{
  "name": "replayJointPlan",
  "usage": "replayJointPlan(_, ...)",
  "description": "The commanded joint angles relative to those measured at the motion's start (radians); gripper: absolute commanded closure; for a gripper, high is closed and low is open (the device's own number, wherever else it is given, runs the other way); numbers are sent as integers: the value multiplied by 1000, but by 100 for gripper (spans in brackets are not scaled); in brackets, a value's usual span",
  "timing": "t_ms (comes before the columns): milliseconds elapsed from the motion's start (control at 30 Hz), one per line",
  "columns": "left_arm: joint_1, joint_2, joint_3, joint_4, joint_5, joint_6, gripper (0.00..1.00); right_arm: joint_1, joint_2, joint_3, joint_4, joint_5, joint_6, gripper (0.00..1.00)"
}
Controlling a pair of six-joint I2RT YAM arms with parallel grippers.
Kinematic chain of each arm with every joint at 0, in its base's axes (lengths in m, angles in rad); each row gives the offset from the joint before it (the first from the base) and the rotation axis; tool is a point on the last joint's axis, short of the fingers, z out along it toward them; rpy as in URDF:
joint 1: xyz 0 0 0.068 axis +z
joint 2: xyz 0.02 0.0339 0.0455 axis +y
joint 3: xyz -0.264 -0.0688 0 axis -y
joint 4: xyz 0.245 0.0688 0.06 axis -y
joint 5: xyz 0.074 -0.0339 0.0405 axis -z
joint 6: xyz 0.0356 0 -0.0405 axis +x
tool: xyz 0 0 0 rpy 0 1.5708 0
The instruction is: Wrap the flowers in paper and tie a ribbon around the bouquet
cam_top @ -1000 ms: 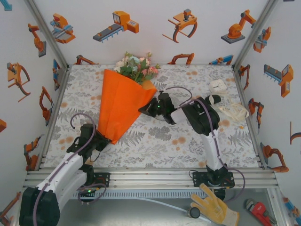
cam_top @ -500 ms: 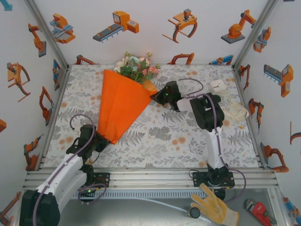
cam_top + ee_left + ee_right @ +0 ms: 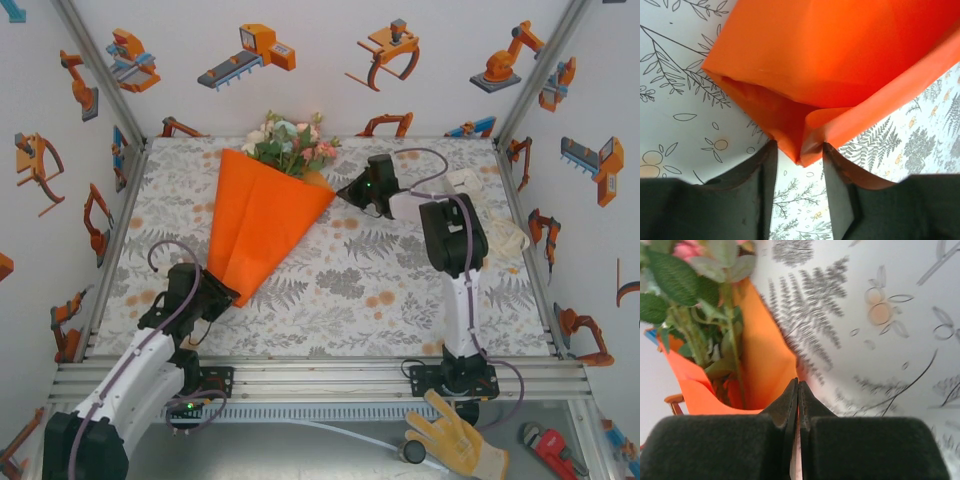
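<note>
The left fingers (image 3: 765, 185) have just let go. A second ago they were clamped on the narrow tip of the bouquet (image 3: 262, 225); now they stand partly apart, with the folded point of the orange paper (image 3: 840, 65) lying loose in the gap between them. It is near both inner faces and no longer squeezed. The cone has kept its shape and place on the counter (image 3: 380, 280) after the release, with its tip toward the left arm and its wide end at the far side. That suggests the wrap holds by itself, at least for now.

Over the same second the right arm has travelled from beside the cone's right edge up to its wide mouth. The right fingers (image 3: 785, 400) are pressed together with only a hairline slit between them. Their tips sit right at the rim of the paper, just under the green stems and leaves of the flowers (image 3: 695, 305). Whether a thin edge of paper is caught in that slit I cannot tell (the wrist view is blurred there).

By my reading the wrapping is done or nearly so, and the tying has not begun. The ribbon (image 3: 497, 238) lies in a loose cream heap at the right side of the counter, well apart from the bouquet and from the left arm but right beside the right arm.
</note>
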Motion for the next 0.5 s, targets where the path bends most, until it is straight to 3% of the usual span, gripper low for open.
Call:
replayJointPlan(0, 7, -20, 68, -59, -9, 35, 53, 8, -163, -14, -45, -9, -89, 93)
replayJointPlan(167, 11, -34, 125, -106, -16, 25, 49, 20, -299, -94, -37, -13, -104, 93)
replayJointPlan(467, 32, -102, 210, -205, -34, 27, 45, 129, -528, -230, -135, 37, -233, 93)
